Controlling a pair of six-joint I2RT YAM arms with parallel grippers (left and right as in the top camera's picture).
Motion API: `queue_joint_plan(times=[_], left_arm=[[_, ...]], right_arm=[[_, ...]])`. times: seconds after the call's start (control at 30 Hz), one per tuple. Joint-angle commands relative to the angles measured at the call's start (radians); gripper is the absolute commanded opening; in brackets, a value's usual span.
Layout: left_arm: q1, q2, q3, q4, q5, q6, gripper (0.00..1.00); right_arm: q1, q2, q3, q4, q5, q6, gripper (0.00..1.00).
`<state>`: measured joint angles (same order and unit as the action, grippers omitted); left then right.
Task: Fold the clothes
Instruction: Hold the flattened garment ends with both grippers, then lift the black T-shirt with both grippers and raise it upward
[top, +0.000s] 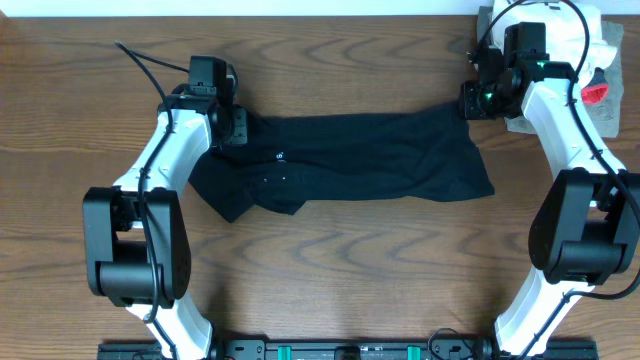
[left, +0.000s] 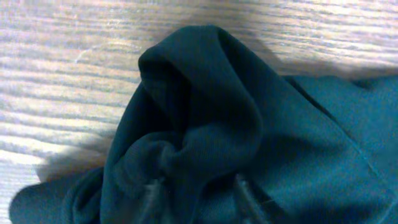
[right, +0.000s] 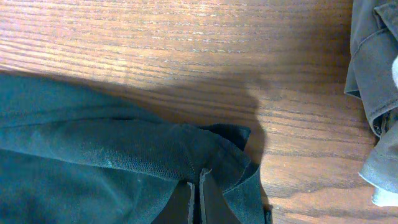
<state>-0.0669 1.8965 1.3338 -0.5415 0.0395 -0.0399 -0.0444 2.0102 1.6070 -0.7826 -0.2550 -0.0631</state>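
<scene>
The black T-shirt (top: 380, 155) lies spread across the middle of the wooden table, with small white print (top: 280, 155) near its left part. My left gripper (top: 232, 128) is at the shirt's upper left corner. In the left wrist view its fingers (left: 199, 190) are parted round a bunched fold of the dark fabric (left: 205, 99). My right gripper (top: 470, 100) is at the shirt's upper right corner. In the right wrist view its fingers (right: 199, 190) are pinched together on the shirt's edge (right: 124, 149). The neck label is hidden.
A grey folded garment (top: 522, 122) lies just right of my right gripper and shows at the right edge of the right wrist view (right: 373, 62). A white garment (top: 605, 40) with a red item (top: 597, 90) lies in the back right corner.
</scene>
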Motion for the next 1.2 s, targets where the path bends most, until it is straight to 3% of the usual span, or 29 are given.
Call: queue_joint_plan(times=[0.0, 0.27, 0.77, 0.83, 0.93, 1.0, 1.17], left_arm=[[0.005, -0.022, 0.004, -0.004, -0.006, 0.002, 0.47], [0.005, -0.026, 0.000, -0.076, -0.006, 0.001, 0.49], [0.005, 0.079, -0.006, 0.016, -0.006, 0.001, 0.49], [0.005, 0.079, -0.006, 0.018, -0.006, 0.001, 0.30], [0.005, 0.078, -0.005, 0.026, -0.006, 0.001, 0.12], [0.005, 0.073, -0.003, 0.027, -0.006, 0.001, 0.06], [0.005, 0.024, 0.046, -0.003, -0.006, 0.001, 0.06]], right_arm=[[0.013, 0.002, 0.001, 0.002, -0.011, -0.017, 0.01], [0.013, 0.003, 0.001, 0.002, -0.011, -0.021, 0.01], [0.012, 0.003, 0.000, -0.006, -0.011, -0.024, 0.01], [0.012, 0.002, 0.001, -0.006, -0.011, -0.025, 0.01], [0.012, 0.003, 0.000, -0.006, -0.011, -0.024, 0.01], [0.012, 0.002, 0.001, -0.006, -0.012, -0.024, 0.01], [0.011, 0.002, 0.003, 0.009, -0.023, -0.048, 0.01]])
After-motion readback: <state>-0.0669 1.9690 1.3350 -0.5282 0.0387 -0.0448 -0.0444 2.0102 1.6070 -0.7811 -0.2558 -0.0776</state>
